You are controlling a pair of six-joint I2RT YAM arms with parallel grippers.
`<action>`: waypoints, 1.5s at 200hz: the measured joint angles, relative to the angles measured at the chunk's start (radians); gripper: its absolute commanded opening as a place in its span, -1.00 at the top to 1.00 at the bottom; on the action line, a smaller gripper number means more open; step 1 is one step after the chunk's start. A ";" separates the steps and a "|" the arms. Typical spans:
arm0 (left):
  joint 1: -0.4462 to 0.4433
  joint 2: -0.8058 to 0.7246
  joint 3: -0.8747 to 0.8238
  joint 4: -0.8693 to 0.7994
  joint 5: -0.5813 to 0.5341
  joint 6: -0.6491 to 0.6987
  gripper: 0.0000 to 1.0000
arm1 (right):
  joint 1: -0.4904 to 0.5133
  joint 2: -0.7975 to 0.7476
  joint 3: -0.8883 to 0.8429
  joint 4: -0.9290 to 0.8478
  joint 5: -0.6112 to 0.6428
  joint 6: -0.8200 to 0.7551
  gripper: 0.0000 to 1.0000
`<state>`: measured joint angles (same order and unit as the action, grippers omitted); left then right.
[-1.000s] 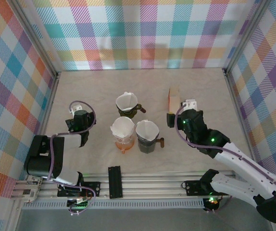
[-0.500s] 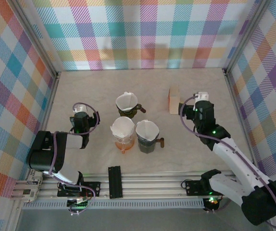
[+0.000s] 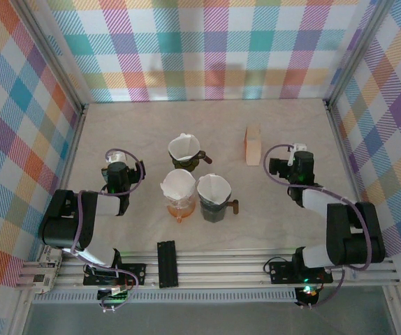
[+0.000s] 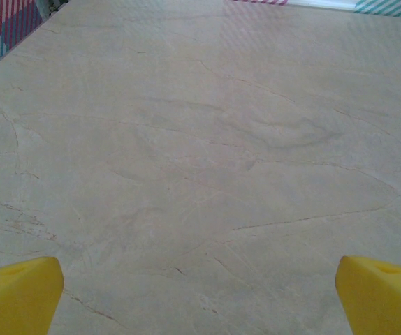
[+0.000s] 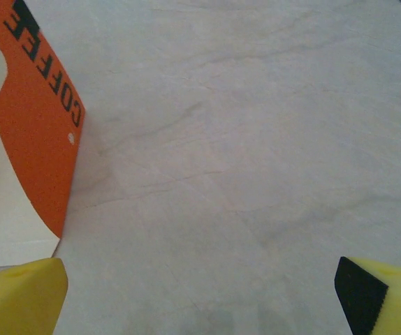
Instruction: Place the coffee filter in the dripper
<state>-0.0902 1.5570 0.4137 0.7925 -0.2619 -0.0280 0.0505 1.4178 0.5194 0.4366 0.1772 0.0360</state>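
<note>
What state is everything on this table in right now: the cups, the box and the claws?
Back dripper: upright, filter inside.
Orange dripper: upright, filter inside.
Dark dripper: upright, filter inside.
Filter box: standing upright, not held.
Left gripper: open, empty.
Right gripper: open, empty.

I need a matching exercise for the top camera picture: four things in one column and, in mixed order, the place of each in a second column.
Things
1. orange dripper
2. coffee filter box
3. left gripper
4. right gripper

Places
A. right of the coffee filter box
B. left of the orange dripper
C. near row, left of the dark dripper
D. directly left of the right gripper

Pairs: 1-C, 2-D, 3-B, 4-A
</note>
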 measured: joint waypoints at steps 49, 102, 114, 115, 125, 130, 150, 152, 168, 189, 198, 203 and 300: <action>0.000 0.000 0.000 0.000 0.000 0.000 -1.00 | -0.024 0.093 -0.015 0.138 -0.090 -0.002 -0.98; 0.000 0.000 0.000 0.000 0.000 0.000 -1.00 | -0.027 0.103 -0.084 0.301 -0.149 -0.019 -0.98; 0.000 0.000 0.000 0.000 0.000 0.000 -1.00 | -0.032 0.114 -0.105 0.312 -0.159 -0.019 -0.98; 0.000 0.000 0.000 0.000 0.000 0.000 -1.00 | -0.032 0.114 -0.106 0.311 -0.160 -0.019 -0.98; 0.000 0.000 0.000 0.000 0.000 0.000 -1.00 | -0.037 0.120 -0.108 0.313 -0.164 -0.019 -0.98; 0.000 0.000 0.000 0.000 0.000 0.000 -1.00 | -0.038 0.121 -0.108 0.316 -0.166 -0.019 -0.98; 0.000 0.000 0.000 0.000 0.000 0.000 -1.00 | -0.039 0.121 -0.108 0.336 -0.171 -0.019 -0.98; 0.000 0.000 0.000 0.000 0.000 0.000 -1.00 | -0.039 0.121 -0.108 0.338 -0.171 -0.019 -0.98; 0.000 0.000 0.000 0.000 0.000 0.000 -1.00 | -0.039 0.121 -0.108 0.343 -0.174 -0.019 -0.98; 0.000 0.000 0.000 0.000 0.000 0.000 -1.00 | -0.039 0.121 -0.108 0.349 -0.175 -0.019 -0.98; 0.000 0.000 0.000 0.000 0.000 0.000 -1.00 | -0.039 0.121 -0.108 0.349 -0.175 -0.019 -0.98; 0.000 0.000 0.000 0.000 0.000 0.000 -1.00 | -0.039 0.121 -0.108 0.349 -0.175 -0.019 -0.98; 0.000 0.000 0.000 0.000 0.000 0.000 -1.00 | -0.039 0.121 -0.108 0.349 -0.179 -0.019 -0.98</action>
<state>-0.0902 1.5570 0.4137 0.7925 -0.2619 -0.0280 0.0120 1.5387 0.4110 0.7856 -0.0017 0.0170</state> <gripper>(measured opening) 0.999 0.990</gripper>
